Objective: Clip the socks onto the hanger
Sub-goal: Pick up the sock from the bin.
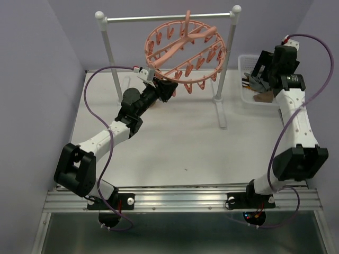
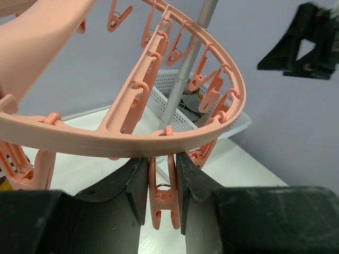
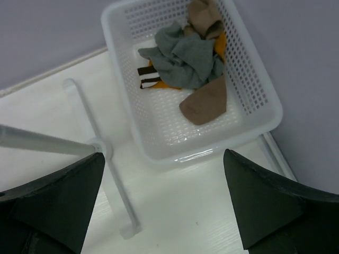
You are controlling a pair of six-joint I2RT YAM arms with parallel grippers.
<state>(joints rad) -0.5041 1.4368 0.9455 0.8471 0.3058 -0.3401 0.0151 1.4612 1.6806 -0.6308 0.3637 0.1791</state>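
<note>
The salmon-pink hanger (image 1: 183, 41) hangs by its hook from the rail, tilted. In the left wrist view its ring (image 2: 106, 135) passes just above my fingers. My left gripper (image 1: 165, 87) is at the ring's lower left edge, and in its own view (image 2: 161, 159) it is shut on one dangling clip (image 2: 163, 196). The socks (image 1: 259, 89), grey (image 3: 185, 55), brown (image 3: 204, 103) and orange with dark striped cuffs, lie piled in the white basket. My right gripper (image 1: 258, 74) hovers above the basket, and its own view (image 3: 163, 156) shows it wide open and empty.
The white mesh basket (image 3: 212, 148) stands at the table's far right, against the wall. The white-posted rail stand (image 1: 169, 18) crosses the back, and its right foot (image 3: 106, 174) lies beside the basket. A small orange-brown bit (image 1: 153, 103) shows under my left wrist.
</note>
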